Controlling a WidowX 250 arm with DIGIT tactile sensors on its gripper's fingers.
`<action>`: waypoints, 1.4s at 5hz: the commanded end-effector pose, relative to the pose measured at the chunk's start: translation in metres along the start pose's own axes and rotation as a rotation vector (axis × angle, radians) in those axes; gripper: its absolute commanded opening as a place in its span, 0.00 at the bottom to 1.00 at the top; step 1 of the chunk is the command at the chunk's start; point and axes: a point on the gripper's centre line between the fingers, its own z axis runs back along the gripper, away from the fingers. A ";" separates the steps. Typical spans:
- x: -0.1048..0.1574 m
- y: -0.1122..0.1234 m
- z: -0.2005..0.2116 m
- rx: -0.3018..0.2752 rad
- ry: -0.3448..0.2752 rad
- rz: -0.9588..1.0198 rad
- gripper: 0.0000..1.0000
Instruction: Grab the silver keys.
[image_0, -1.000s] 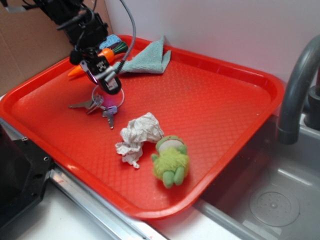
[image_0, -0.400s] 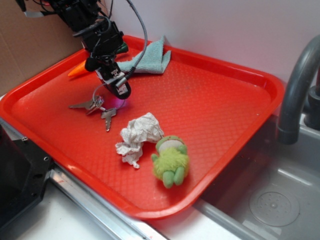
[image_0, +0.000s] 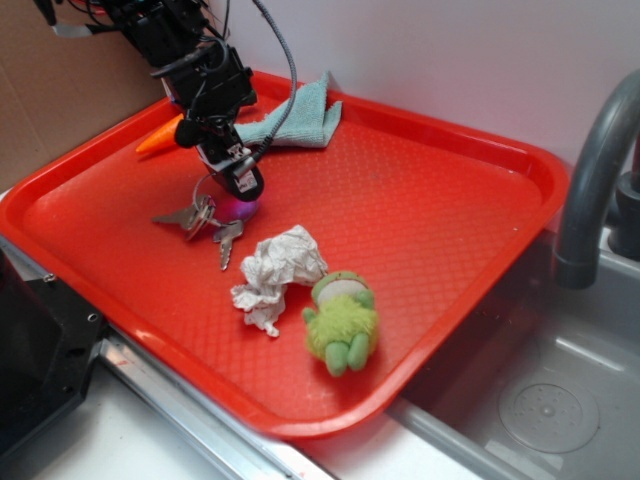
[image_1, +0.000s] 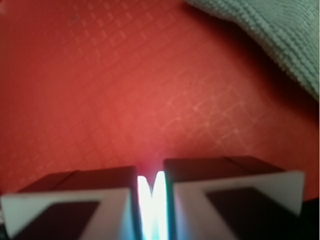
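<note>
Exterior view: the gripper (image_0: 238, 183) stands low over the left part of the red tray (image_0: 440, 230), its tip at the wire ring of the keys (image_0: 205, 221). The arm covers most of the orange carrot toy (image_0: 158, 139) and the near corner of the teal cloth (image_0: 300, 116); the upper part of the ring is hidden behind the fingertips. Whether the ring is actually held between them cannot be told here.

Wrist view: the two jaws are nearly together, leaving only a thin bright slit; the keys do not appear, and only blurred tray surface and a cloth edge (image_1: 272, 37) show beyond the gripper (image_1: 151, 186).

The keys lie flat on the tray, fanned out left and toward the front from the ring: flat silver-grey blades, one pointing left, one toward the front edge. Crumpled paper (image_0: 274, 275) lies near them on the right, touching a green plush toy (image_0: 342, 318). The tray's far right is bare. The faucet (image_0: 592, 180) is cut off at the right edge, with the sink (image_0: 560, 400) below it.
</note>
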 end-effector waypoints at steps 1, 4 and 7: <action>-0.021 -0.011 0.080 0.134 -0.065 0.140 0.00; -0.039 -0.048 0.229 0.214 -0.080 0.409 0.00; -0.019 -0.054 0.242 0.226 -0.057 0.371 0.00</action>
